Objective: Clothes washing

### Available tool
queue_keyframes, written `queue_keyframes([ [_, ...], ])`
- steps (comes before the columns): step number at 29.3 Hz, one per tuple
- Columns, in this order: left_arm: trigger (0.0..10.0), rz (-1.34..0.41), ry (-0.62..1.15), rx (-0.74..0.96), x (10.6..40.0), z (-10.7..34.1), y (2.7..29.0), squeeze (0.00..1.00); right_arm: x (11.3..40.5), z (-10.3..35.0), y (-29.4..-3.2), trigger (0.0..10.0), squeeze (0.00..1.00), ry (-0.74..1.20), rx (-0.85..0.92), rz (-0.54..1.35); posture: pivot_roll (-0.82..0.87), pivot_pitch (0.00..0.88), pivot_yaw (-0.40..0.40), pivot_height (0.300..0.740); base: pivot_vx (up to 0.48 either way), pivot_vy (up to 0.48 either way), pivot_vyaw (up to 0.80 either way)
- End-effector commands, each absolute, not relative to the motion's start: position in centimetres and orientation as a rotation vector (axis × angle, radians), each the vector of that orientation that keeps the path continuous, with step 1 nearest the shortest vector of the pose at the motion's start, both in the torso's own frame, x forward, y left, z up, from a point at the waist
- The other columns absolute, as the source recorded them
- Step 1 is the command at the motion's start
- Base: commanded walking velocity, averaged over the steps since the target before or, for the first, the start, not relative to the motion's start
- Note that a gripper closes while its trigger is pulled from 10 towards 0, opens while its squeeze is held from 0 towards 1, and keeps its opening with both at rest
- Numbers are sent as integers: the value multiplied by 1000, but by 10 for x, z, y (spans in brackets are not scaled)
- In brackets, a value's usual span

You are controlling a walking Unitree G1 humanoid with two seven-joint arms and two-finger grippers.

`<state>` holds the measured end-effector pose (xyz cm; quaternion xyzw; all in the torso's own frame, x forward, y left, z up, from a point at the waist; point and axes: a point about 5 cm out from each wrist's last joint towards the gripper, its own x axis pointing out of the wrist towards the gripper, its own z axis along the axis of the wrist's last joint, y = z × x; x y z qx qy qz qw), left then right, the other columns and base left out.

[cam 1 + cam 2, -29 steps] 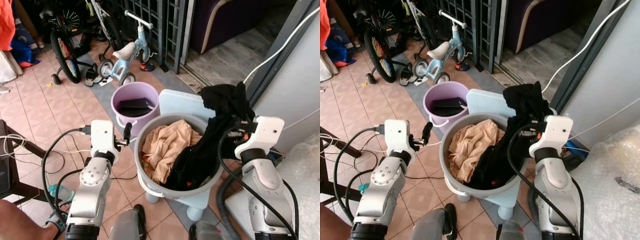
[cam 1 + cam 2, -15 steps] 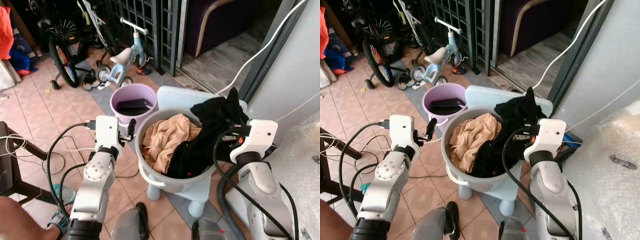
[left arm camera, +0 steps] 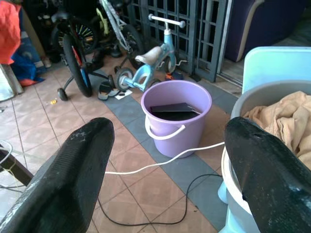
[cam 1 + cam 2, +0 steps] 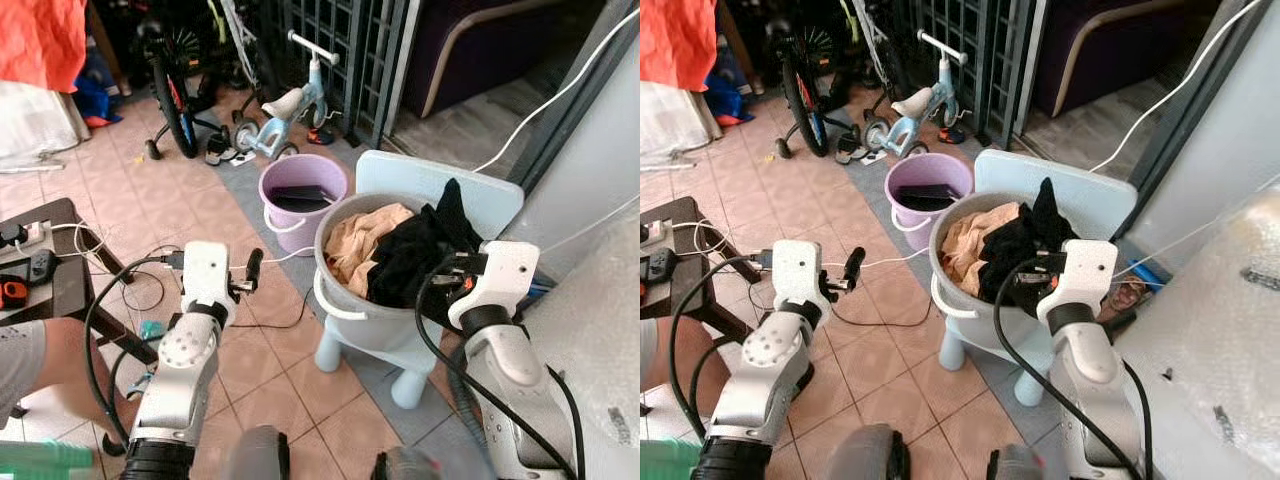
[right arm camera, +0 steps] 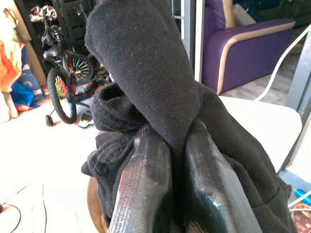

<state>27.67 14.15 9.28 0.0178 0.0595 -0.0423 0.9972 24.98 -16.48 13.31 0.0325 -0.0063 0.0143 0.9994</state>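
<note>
We are pulling laundry out of the grey basin (image 4: 372,318), which is sitting on a pale blue stool (image 4: 440,190) with a tan garment (image 4: 357,245) bunched inside it. Our right gripper (image 5: 170,160) is pinching a fold of the black garment (image 4: 420,250) tight between its two fingers, just above the basin's near rim, with the rest of the cloth trailing down inside. Our left gripper (image 3: 167,145) is hovering with fingers spread wide, empty, near the purple bucket (image 4: 300,195) on the tiled floor. We judge the next move is lifting the black cloth clear of the rim and carrying it toward the washer, without dragging the tan piece along.
</note>
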Motion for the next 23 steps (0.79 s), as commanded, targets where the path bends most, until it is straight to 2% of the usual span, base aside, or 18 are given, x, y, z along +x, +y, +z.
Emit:
queue_keyframes([
  [1, 10000, -100, 95, 31, 278, 98, 136, 0, 250, 143, -169, 627, 0, -54, 48, 22, -102, 84, 69, 740, 0, 0, 0],
  [2, 10000, -107, 100, 22, 278, 97, 135, 0, 250, 143, -170, 10000, 0, -55, 32, 11, -106, 76, 68, 740, 0, 0, 0],
  [5, 10000, -128, 97, 2, 277, 97, 133, 0, 251, 143, -171, 10000, 0, -58, 24, -4, -109, 71, 67, 740, 0, 0, 0],
  [13, 10000, -163, 64, -15, 280, 103, 130, 0, 254, 150, -176, 10000, 0, -88, 3, -33, -111, 84, 79, 740, 0, 0, -766],
  [23, 10000, -195, 65, -7, 279, 103, 130, 0, 252, 146, -172, 10000, 0, -84, 4, -36, -115, 92, 92, 740, 0, -372, -800],
])
